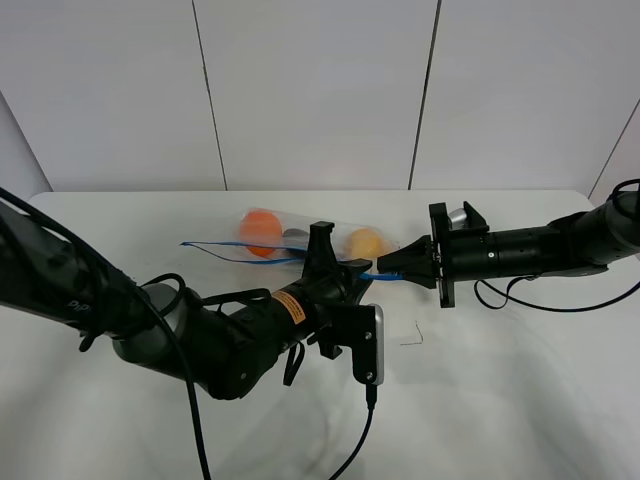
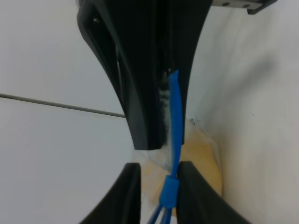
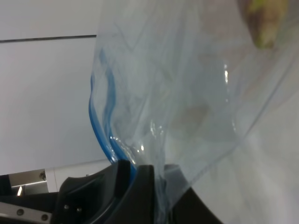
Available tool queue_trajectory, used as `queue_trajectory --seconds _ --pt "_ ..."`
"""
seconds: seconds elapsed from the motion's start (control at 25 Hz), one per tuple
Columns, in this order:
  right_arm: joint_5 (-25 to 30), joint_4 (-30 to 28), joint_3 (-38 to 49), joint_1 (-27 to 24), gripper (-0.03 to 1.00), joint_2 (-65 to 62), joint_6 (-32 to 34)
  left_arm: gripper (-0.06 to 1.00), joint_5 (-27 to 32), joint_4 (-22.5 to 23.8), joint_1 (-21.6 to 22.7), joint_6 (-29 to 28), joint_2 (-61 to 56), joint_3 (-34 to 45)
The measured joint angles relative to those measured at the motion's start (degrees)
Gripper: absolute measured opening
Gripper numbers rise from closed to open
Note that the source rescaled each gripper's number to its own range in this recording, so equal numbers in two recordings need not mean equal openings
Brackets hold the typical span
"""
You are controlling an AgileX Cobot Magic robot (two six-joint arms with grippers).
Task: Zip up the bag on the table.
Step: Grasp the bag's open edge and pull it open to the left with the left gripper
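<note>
The clear bag [image 1: 310, 243] lies on the white table [image 1: 520, 390] towards the back, with an orange [image 1: 260, 232], a dark eggplant [image 1: 293, 236] and a yellow pear [image 1: 365, 242] inside. Its blue zip strip [image 1: 240, 246] runs along the near edge. My left gripper [image 1: 356, 270] is shut on the zip strip [image 2: 172, 140], its fingers [image 2: 132, 196] pinching it from both sides. My right gripper [image 1: 387, 268] is shut on the strip's right end, just beside the left one. In the right wrist view its fingers [image 3: 133, 184] clamp the bag's edge [image 3: 100, 133], with the pear [image 3: 264, 23] behind the plastic.
A panelled white wall [image 1: 320, 90] stands behind the table. A black cable [image 1: 358, 440] hangs from the left wrist towards the front edge. Another cable [image 1: 540, 303] loops under the right arm. A small dark mark [image 1: 413, 338] lies on the table.
</note>
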Motion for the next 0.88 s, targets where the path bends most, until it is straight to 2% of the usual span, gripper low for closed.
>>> queue_trajectory --seconds 0.12,0.36,0.72,0.88 --pt "0.0 0.0 0.0 0.0 0.0 0.0 0.0 0.22 0.0 0.0 0.0 0.1 0.0 0.0" --pt "0.0 0.1 0.0 0.0 0.0 0.0 0.0 0.01 0.4 0.0 0.0 0.6 0.0 0.0" --pt "0.0 0.1 0.0 0.0 0.0 0.0 0.0 0.0 0.4 -0.1 0.0 3.8 0.0 0.0" --pt "0.0 0.1 0.0 0.0 0.0 0.0 0.0 0.0 0.4 -2.4 -0.1 6.5 0.0 0.0"
